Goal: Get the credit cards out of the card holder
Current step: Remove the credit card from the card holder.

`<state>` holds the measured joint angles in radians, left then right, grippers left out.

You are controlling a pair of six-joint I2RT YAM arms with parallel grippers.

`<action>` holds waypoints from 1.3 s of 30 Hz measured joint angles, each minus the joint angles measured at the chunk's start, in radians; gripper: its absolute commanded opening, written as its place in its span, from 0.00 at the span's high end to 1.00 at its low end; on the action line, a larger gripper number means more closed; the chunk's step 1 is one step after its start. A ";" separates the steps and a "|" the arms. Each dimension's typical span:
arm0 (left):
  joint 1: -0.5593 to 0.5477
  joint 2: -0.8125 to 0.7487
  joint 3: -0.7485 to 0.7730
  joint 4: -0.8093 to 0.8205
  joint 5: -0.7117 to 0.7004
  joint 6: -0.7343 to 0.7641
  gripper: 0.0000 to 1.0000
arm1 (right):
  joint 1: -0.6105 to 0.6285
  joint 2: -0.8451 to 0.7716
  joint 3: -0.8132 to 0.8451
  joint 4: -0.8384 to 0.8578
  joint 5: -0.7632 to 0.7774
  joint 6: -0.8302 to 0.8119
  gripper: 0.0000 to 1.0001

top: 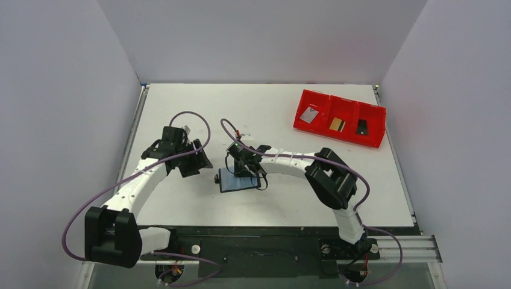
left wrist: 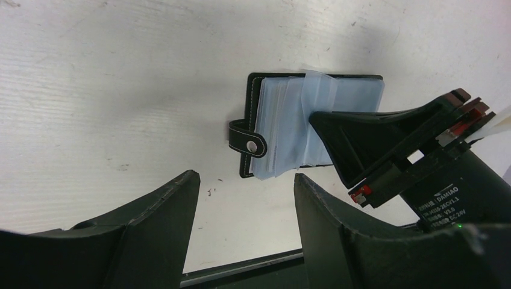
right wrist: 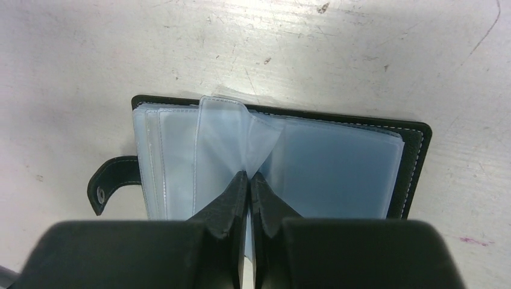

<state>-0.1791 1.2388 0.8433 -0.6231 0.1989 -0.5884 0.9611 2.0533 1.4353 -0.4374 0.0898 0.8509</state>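
The card holder (right wrist: pixel 414 158) lies open mid-desk (top: pixel 181 108), its snap tab toward the left arm. The right gripper (right wrist: pixel 248 174) is closed on one clear sleeve (right wrist: pixel 220 135), and no card shows between its fingers. The left gripper (left wrist: pixel 246 176) hangs open just beside the holder, touching nothing. Three credit cards (top: pixel 337 124) sit in the red tray (top: pixel 337 135). Nothing pins the holder down, so a pull on that sleeve could lift or drag the whole thing — or tear the plastic.
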 measured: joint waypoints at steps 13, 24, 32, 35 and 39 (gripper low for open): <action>-0.051 0.035 -0.020 0.061 0.137 -0.011 0.48 | -0.092 -0.049 -0.206 0.332 -0.258 0.076 1.00; -0.154 0.154 -0.020 0.158 0.150 -0.058 0.62 | -0.134 -0.049 -0.309 0.534 -0.375 0.152 1.00; -0.175 0.224 -0.028 0.223 0.143 -0.082 0.65 | -0.138 -0.049 -0.325 0.565 -0.389 0.164 1.00; -0.187 0.248 -0.029 0.235 0.127 -0.086 0.65 | -0.140 -0.049 -0.325 0.565 -0.391 0.164 1.00; -0.199 0.277 -0.039 0.255 0.100 -0.092 0.66 | -0.142 -0.049 -0.330 0.573 -0.397 0.165 1.00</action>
<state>-0.3782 1.5154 0.8040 -0.3679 0.2993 -0.6800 0.8188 2.0045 1.1049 0.1352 -0.3073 1.0161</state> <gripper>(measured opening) 0.351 0.005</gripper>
